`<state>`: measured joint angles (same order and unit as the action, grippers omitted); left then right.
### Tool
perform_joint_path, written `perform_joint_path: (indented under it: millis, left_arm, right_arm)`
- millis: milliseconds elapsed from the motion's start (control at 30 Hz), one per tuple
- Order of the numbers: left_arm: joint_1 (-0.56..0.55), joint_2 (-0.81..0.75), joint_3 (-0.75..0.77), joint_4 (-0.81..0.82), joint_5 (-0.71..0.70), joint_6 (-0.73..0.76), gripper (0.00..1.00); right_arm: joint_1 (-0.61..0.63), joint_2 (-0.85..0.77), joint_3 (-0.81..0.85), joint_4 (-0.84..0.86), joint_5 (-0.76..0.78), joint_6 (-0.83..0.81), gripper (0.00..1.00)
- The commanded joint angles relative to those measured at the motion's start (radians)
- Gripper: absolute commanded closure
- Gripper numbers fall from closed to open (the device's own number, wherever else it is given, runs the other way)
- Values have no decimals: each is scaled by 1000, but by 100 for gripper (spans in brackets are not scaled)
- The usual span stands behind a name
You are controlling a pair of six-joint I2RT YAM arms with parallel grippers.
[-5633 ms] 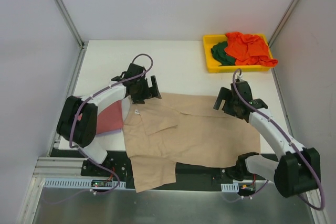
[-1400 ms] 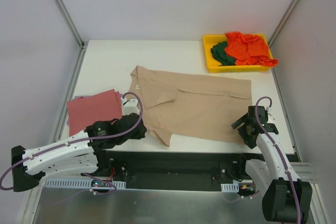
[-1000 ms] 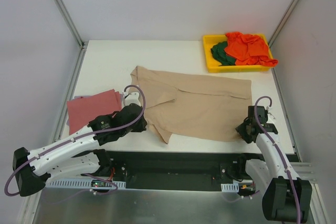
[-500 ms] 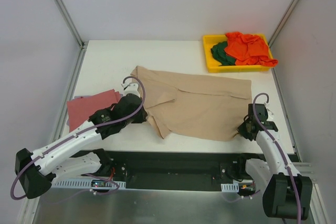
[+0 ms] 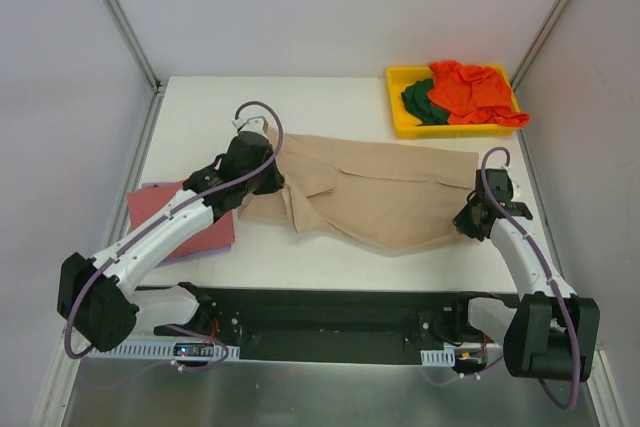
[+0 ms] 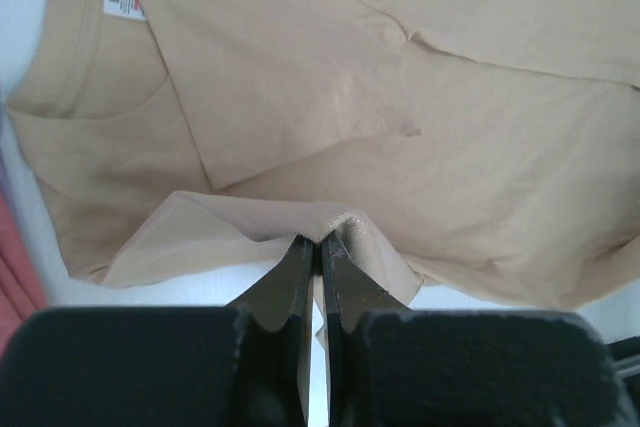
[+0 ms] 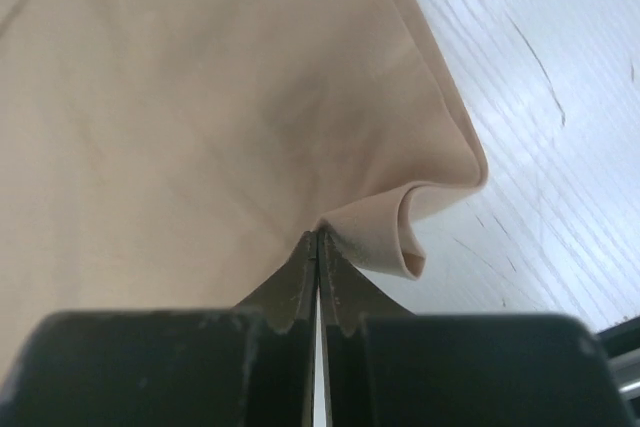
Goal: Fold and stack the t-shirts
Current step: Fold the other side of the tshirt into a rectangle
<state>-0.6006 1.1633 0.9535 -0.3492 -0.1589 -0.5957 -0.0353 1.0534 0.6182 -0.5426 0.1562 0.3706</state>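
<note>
Left gripper (image 6: pixel 320 244) and right gripper (image 7: pixel 318 238) each pinch tight a raised fold of the large tan cloth t-shirt (image 5: pixel 385 197), which lies nearside of the yellow plastic bin (image 5: pixel 452 130).

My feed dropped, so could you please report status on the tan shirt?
Left gripper shut on tan t-shirt. Right gripper shut on its edge. Nothing lying on it.

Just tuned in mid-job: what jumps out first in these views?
The big tan t-shirt lies mid-table, the left gripper and right gripper each shut on a fold of its near edge. Far right, a yellow bin holds an orange-red shirt and a dark green shirt; a dusty-red shirt lies at the left edge.
</note>
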Motion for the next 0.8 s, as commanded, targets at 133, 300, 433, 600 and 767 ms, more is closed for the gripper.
perform_joint_path:
  millis: [133, 300, 433, 600, 767]
  left_arm:
    - [105, 196, 181, 50, 68, 71, 100]
    - [165, 338, 300, 50, 67, 100, 100]
    - [202, 467, 385, 50, 93, 120, 100]
    - [252, 634, 500, 42, 116, 129, 91]
    - [277, 780, 685, 23, 182, 206, 36]
  right_arm:
    - [-6, 177, 202, 41, 16, -53, 99]
    - [-9, 305, 291, 70, 20, -62, 99]
    - [-14, 433, 377, 95, 29, -68, 99]
    - [-14, 554, 474, 104, 48, -65, 90]
    - [-14, 560, 517, 99, 233, -88, 45]
